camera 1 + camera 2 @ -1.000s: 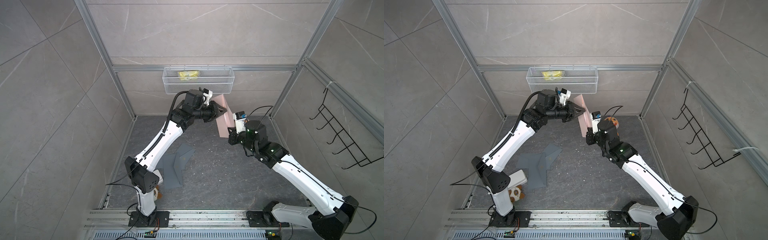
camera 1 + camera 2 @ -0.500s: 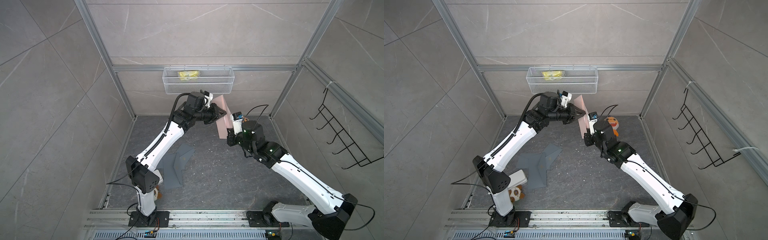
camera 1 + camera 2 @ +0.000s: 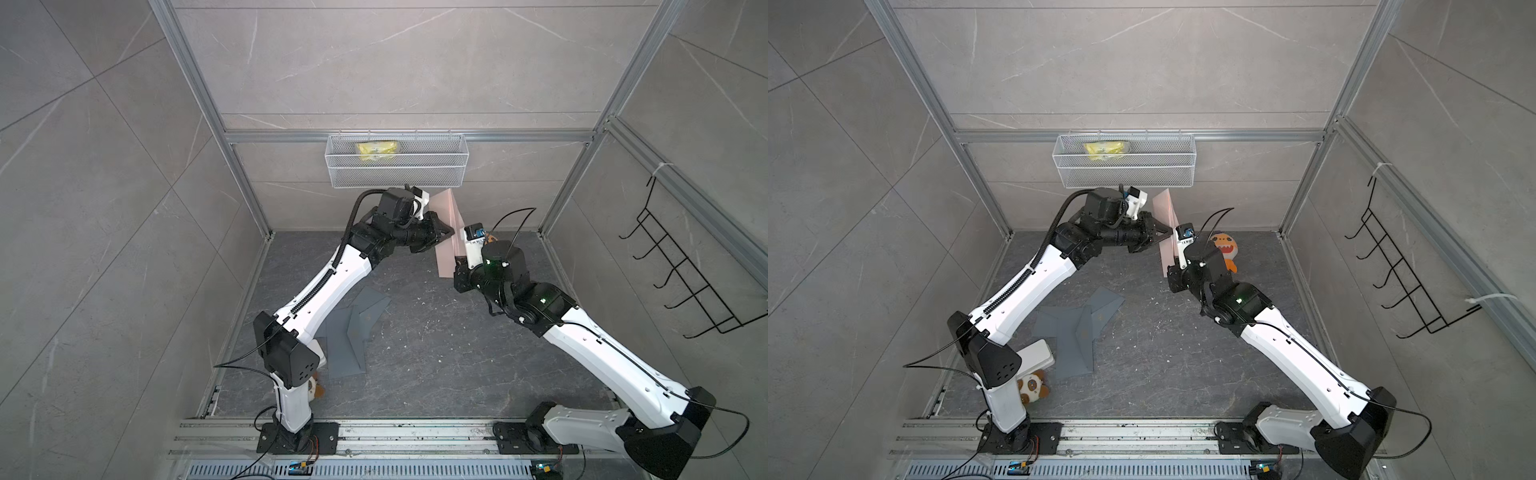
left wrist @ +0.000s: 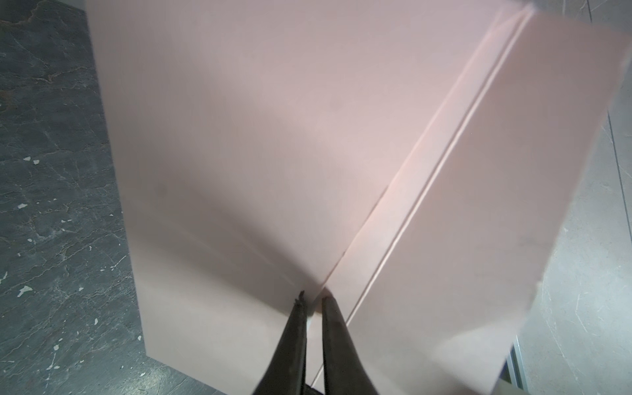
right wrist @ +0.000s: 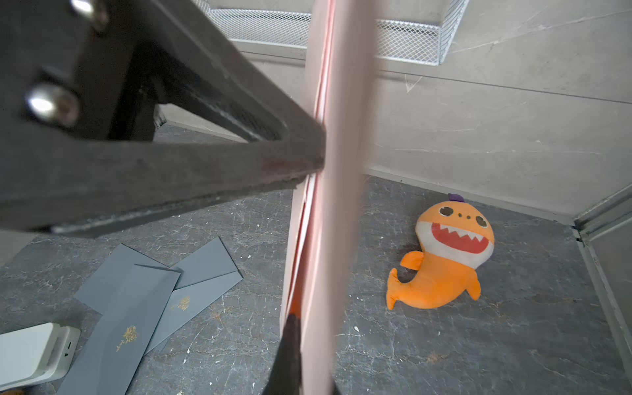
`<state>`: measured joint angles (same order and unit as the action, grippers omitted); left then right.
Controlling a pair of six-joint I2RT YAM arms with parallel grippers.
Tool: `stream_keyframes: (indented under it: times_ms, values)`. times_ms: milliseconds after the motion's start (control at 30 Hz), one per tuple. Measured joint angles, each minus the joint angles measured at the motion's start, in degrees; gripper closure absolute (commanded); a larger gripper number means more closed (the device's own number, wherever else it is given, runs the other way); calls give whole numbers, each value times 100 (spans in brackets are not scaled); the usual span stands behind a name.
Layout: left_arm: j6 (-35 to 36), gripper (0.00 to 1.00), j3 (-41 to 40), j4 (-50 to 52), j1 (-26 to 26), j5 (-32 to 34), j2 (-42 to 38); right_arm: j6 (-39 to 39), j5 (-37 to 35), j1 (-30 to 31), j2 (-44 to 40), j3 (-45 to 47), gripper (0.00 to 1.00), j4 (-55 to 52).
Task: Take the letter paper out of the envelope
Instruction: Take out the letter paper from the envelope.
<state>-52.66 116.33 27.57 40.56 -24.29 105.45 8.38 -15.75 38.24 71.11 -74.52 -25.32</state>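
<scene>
A pink envelope (image 3: 446, 232) (image 3: 1165, 224) stands upright in the air above the floor. My right gripper (image 3: 453, 266) (image 5: 307, 328) is shut on its lower end; one dark finger (image 5: 290, 345) shows against the pink sheet (image 5: 342, 171). My left gripper (image 3: 451, 229) (image 3: 1170, 229) (image 4: 313, 297) comes in from the left at mid-height. Its jaws are almost together with a thin pale pink edge between them, where the flap meets the body (image 4: 273, 136). Whether they pinch it I cannot tell. The letter paper is hidden or not distinguishable from the envelope.
Several grey envelopes (image 3: 353, 328) (image 5: 136, 307) lie on the floor at mid-left. An orange shark plush (image 3: 1225, 249) (image 5: 444, 256) lies behind the right arm. A wire basket (image 3: 395, 166) hangs on the back wall, a black hook rack (image 3: 685, 270) on the right wall. A panda plush (image 3: 1032, 386) sits by the left base.
The left gripper's tips have moved in to the envelope and its jaws have narrowed. The right arm has hardly moved with the envelope.
</scene>
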Motion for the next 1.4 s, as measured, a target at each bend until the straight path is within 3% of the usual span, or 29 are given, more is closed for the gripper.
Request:
stream_keyframes:
  times_ms: [500,1067,1400]
  values:
    - [-199,94,-444,-197,79,133,-203,103,267,0,262,-424,100,-472]
    - [149,95,586,1187,164,671,127,-144,52,37,245,-490,100,-752]
    - [337,89,968,1847,192,979,186,-415,-376,310,184,-490,100,-791]
